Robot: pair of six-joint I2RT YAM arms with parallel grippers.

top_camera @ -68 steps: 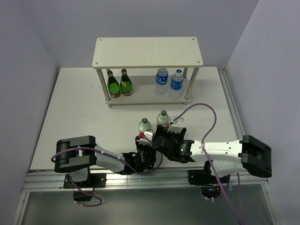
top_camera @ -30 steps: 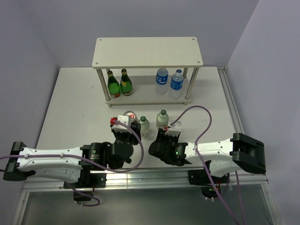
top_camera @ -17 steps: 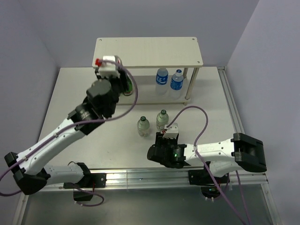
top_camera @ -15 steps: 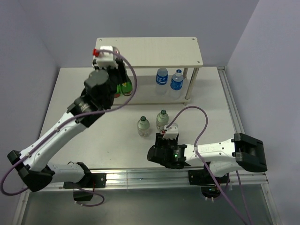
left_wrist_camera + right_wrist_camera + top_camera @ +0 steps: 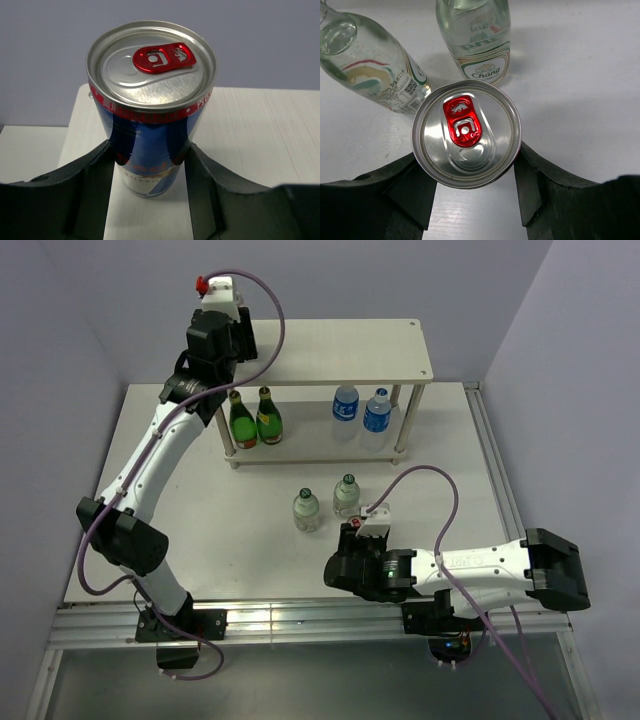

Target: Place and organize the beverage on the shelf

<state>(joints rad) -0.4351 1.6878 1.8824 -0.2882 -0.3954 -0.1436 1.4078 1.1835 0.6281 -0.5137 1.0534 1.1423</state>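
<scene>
My left gripper (image 5: 149, 150) is shut on an upright blue-silver can (image 5: 150, 75) at the left end of the shelf's top board (image 5: 260, 130); whether its base touches the board I cannot tell. From above, that gripper (image 5: 238, 340) hides the can over the shelf (image 5: 320, 350). My right gripper (image 5: 467, 160) is shut on a second can (image 5: 466, 132), low near the table's front (image 5: 345, 562). Just beyond it stand two clear green-capped bottles (image 5: 370, 70) (image 5: 477, 40), seen from above on the table (image 5: 307, 510) (image 5: 347, 495).
On the shelf's lower tier stand two dark green bottles (image 5: 242, 422) (image 5: 268, 418) at the left and two blue-labelled water bottles (image 5: 345, 404) (image 5: 377, 412) at the right. Walls close in the table at the back and both sides.
My left arm has swung up from the table front to the shelf's top left end, carrying its can. The right gripper has stayed low with its can, shifting slightly.
</scene>
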